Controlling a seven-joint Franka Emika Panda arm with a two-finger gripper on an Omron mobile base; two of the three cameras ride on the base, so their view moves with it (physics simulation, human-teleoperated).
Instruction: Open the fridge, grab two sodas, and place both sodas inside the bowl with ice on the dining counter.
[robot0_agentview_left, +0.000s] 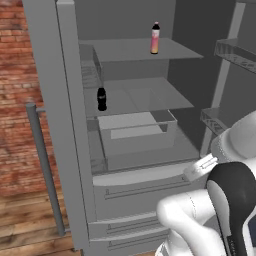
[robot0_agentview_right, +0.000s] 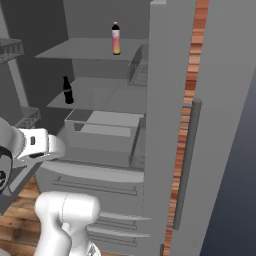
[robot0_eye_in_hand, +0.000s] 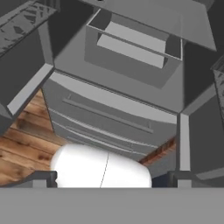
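My gripper (robot0_eye_in_hand: 109, 177), fingers spread wide and empty, faces the open fridge's closed drawers. Both sodas stand upright above: pink bottle (robot0_agentview_left: 155, 38) top centre, dark bottle (robot0_agentview_left: 101, 99) mid-left.

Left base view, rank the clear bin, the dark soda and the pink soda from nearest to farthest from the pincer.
From the pincer, low at the right:
1. Clear bin, on the lowest shelf.
2. Dark soda, middle shelf, left.
3. Pink soda, top shelf.
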